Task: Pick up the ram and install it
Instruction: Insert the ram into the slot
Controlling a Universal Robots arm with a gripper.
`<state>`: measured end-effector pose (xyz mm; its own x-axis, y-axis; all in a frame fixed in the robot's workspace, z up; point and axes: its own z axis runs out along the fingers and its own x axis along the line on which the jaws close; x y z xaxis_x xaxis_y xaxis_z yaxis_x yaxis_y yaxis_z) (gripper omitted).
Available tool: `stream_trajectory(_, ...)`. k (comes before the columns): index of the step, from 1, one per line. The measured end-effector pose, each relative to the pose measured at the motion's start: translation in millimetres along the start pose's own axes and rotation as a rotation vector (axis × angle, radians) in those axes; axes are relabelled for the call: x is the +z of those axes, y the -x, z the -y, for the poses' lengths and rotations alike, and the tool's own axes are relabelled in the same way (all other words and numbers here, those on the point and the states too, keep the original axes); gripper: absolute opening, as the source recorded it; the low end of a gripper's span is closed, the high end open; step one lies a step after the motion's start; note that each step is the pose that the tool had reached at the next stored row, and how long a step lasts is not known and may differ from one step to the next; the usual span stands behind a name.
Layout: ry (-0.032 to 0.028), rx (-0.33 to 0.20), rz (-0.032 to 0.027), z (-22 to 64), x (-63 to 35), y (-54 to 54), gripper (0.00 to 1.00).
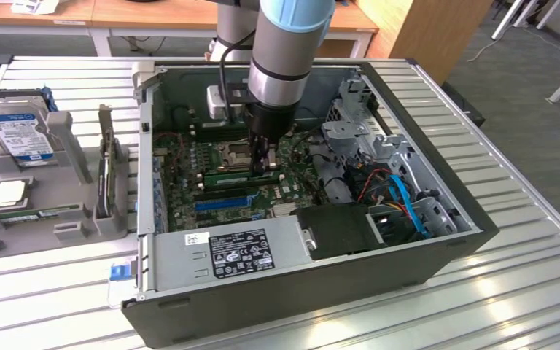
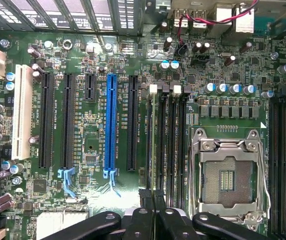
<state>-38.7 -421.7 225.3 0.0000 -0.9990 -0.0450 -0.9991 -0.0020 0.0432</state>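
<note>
Exterior high, wrist close over motherboard

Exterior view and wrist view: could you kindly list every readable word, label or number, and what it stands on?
On the hard drive: label print too small to read.
On the power supply: stickers too small to read.
On the motherboard: white lettering beside the slots, blurred, unreadable.
No text reads clearly.

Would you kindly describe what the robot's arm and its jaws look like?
The arm is a silver-grey metal cylinder topped by a light blue joint cap, with a black band near its lower end. A thin black cable runs down beside it. The jaws and their curved linkage bars are plain black.
</note>
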Motion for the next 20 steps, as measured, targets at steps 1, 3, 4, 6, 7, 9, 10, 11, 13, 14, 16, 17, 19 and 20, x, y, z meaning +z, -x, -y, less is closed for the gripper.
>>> stream_trajectory(1,0.0000,0.000,-0.0001,0.0,0.0,0.0,0.12)
stream_trajectory(3,-0.0001,0.000,0.0002,0.0,0.1,0.0,0.13)
stream_trajectory(4,-0.0001,0.000,0.0002,0.0,0.1,0.0,0.18)
stream_trajectory(6,-0.0001,0.000,0.0001,0.0,0.0,0.0,0.25)
stream_trajectory(7,-0.0001,0.000,0.0002,0.0,0.1,0.0,0.25)
stream_trajectory(9,-0.0001,0.000,0.0000,0.0,0.0,0.0,0.25)
stream_trajectory(10,0.0000,0.000,0.0000,0.0,0.0,0.0,0.25)
stream_trajectory(11,0.0000,0.000,0.0000,0.0,0.0,0.0,0.25)
stream_trajectory(13,0.0001,0.000,0.0000,-0.1,-0.9,0.0,0.25)
stream_trajectory(14,0.0000,0.000,0.0003,-0.1,-1.6,0.1,0.25)
stream_trajectory(16,0.0000,0.000,0.0005,-0.2,-3.3,0.1,0.25)
stream_trajectory(17,0.0000,0.000,0.0007,-0.2,-4.3,0.2,0.25)
stream_trajectory(19,0.0000,0.000,0.0007,-0.3,-6.3,0.3,0.25)
stream_trajectory(20,0.0000,0.000,0.0008,-0.3,-7.2,0.3,0.25)
